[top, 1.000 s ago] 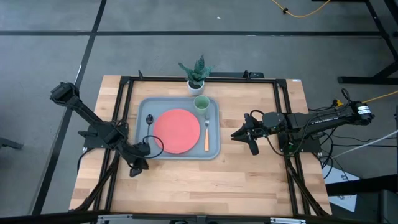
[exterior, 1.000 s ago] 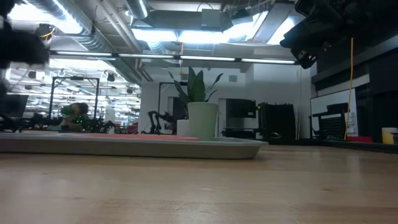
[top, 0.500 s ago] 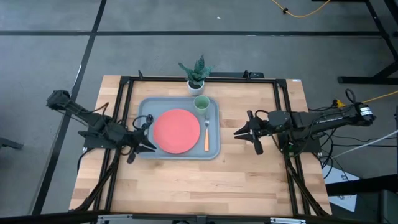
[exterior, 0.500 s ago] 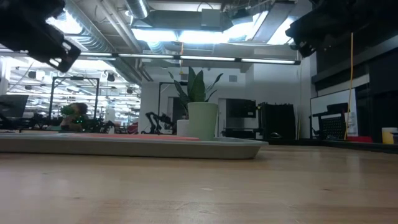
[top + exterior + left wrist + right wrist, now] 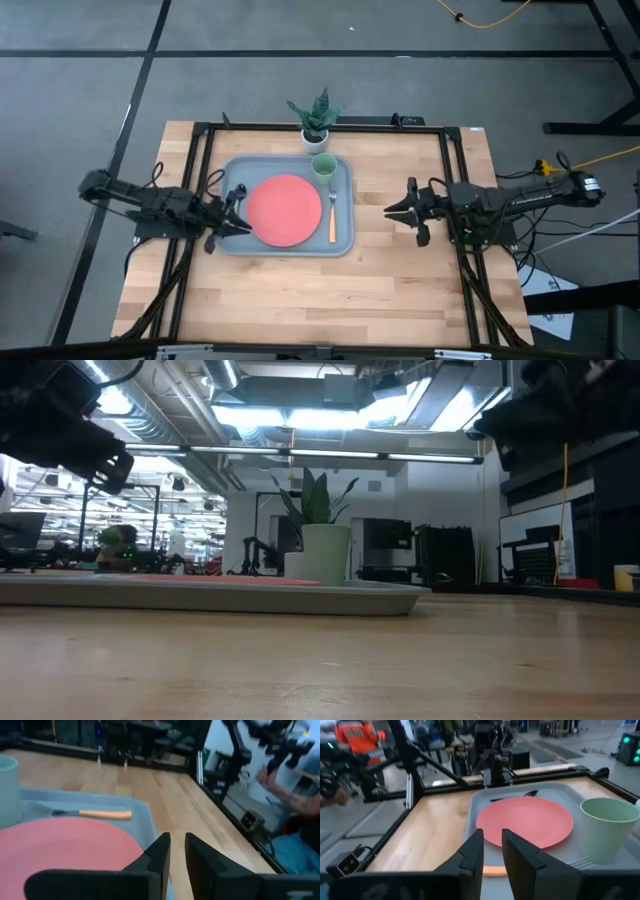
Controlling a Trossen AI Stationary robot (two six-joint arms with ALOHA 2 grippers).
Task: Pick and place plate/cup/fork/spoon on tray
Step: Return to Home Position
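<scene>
The light blue-grey tray (image 5: 345, 235) lies in the table's middle. On it are the coral-red plate (image 5: 285, 210), the mint-green cup (image 5: 324, 166) at its far right corner, the orange-handled fork (image 5: 332, 222) along its right side, and the dark spoon (image 5: 516, 795) near its left side. My left gripper (image 5: 243, 218) hovers slightly open over the tray's left edge, pointing right at the plate (image 5: 65, 845). My right gripper (image 5: 390, 210) hovers slightly open over bare wood right of the tray, pointing left at it (image 5: 492, 837).
A white pot with a green plant (image 5: 316, 120) stands just beyond the tray's far edge. Black frame rails (image 5: 455, 180) run along the table's sides. Bare wood (image 5: 320, 300) spreads on the near side. A person's hand (image 5: 272, 776) shows beyond the table.
My left gripper has swung from the near left of the table toward the far edge, ending level over the tray's left edge. My right gripper has drawn back a little toward the table's right edge. The things on the tray have stayed put.
</scene>
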